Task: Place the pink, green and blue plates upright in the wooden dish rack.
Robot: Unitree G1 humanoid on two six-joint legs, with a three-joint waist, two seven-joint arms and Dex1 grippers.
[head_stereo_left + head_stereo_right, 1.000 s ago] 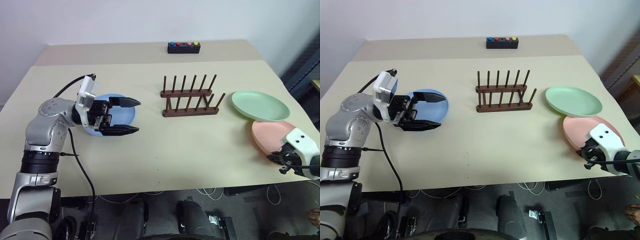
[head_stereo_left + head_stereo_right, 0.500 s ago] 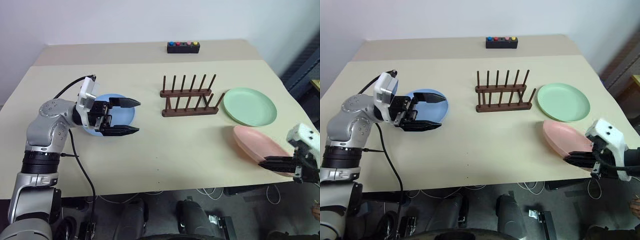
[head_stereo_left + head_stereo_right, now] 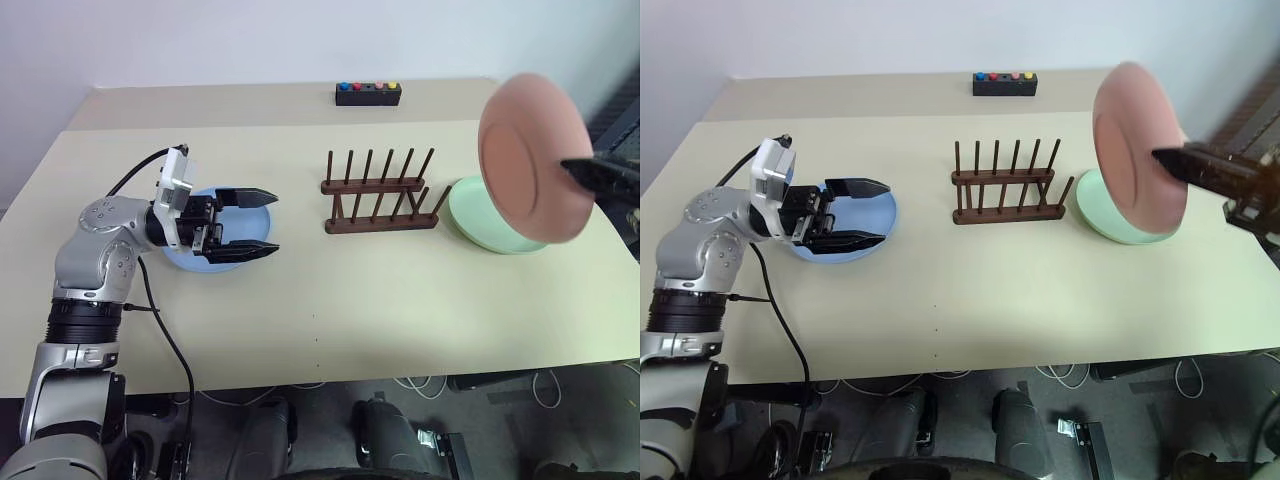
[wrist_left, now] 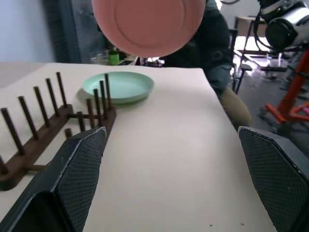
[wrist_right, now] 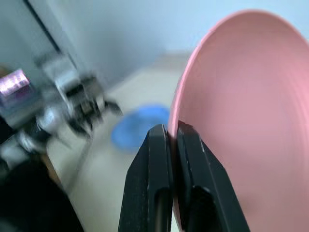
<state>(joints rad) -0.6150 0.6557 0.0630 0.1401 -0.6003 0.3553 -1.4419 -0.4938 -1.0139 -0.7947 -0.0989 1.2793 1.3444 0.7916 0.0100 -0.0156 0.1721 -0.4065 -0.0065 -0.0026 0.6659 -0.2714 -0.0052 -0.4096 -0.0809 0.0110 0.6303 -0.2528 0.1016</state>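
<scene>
My right gripper (image 3: 572,168) is shut on the rim of the pink plate (image 3: 523,150), holding it upright in the air above the green plate (image 3: 478,226). The green plate lies flat just right of the wooden dish rack (image 3: 380,196), which stands with nothing between its pegs. In the right wrist view the two fingers (image 5: 157,145) pinch the pink plate's (image 5: 246,121) edge. My left gripper (image 3: 276,222) hangs open and level over the blue plate (image 3: 245,225) on the table's left side, pointing toward the rack (image 4: 48,121).
A small black box with coloured buttons (image 3: 367,95) sits at the table's far edge behind the rack. A person in dark clothing (image 4: 217,43) is beyond the table's right end. Bare tabletop (image 3: 330,310) runs in front of the rack.
My right gripper has lifted the pink plate from low at the table's right front corner and turned it upright, high above the green plate. The left gripper has stayed put.
</scene>
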